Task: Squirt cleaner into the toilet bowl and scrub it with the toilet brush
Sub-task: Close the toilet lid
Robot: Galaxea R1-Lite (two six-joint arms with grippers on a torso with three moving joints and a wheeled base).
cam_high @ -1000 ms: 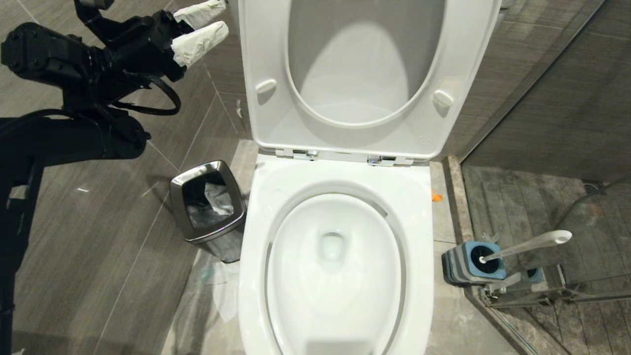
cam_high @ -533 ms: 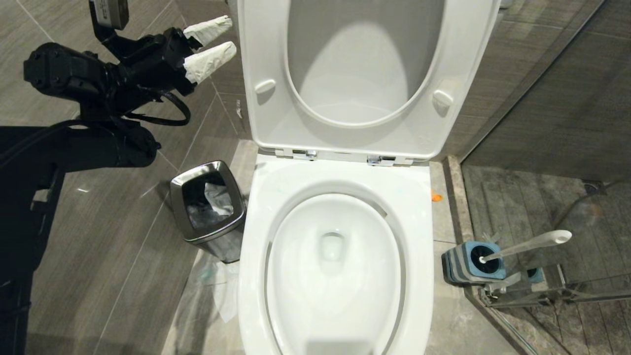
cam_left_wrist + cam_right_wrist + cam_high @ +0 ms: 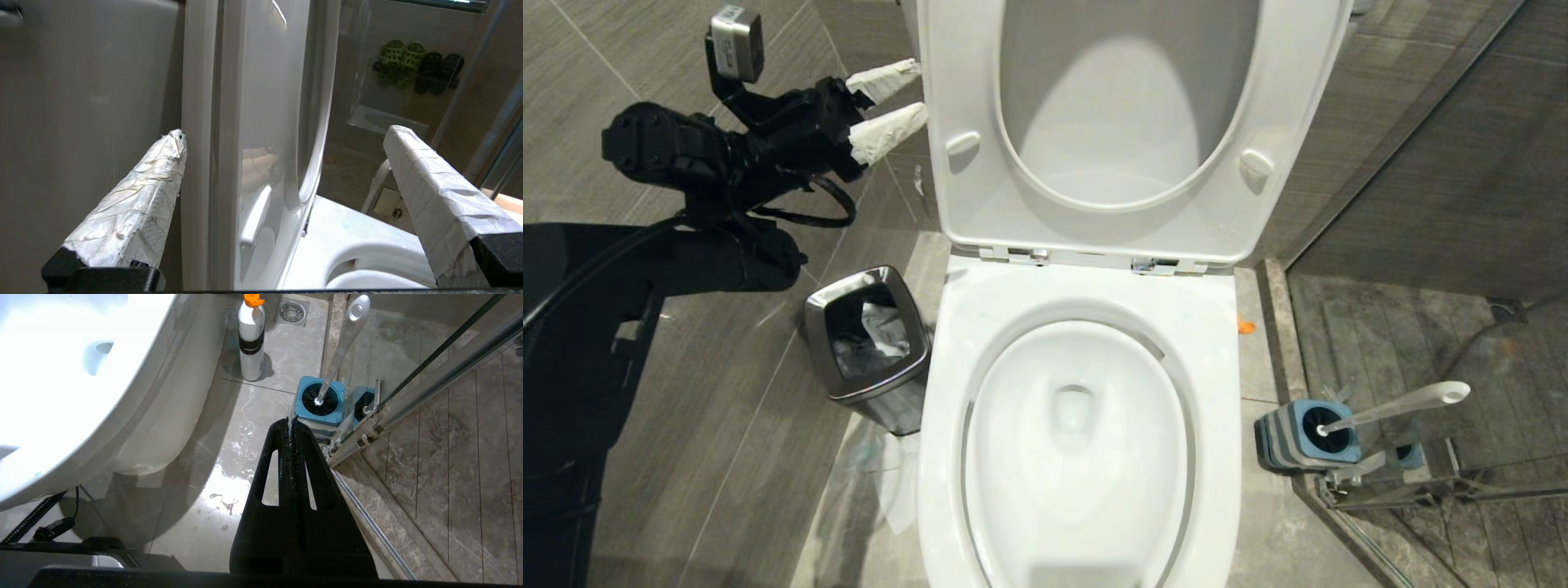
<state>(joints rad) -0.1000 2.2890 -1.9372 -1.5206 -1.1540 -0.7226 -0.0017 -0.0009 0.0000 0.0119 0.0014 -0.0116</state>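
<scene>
Bottle point(image 3: 251, 339) shows best from right wrist; left pincer point(image 3: 897, 102) wide, right pincer point(image 3: 291, 426) closed.

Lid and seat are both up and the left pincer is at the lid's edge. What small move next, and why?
Probably move the left pincer further onto the raised lid's edge. Its fingers stand open either side of the lid's edge, holding nothing, and the toilet bowl lies open. The cleaner bottle and the toilet brush stand untouched on the floor; the right pincer is shut nearby.
</scene>
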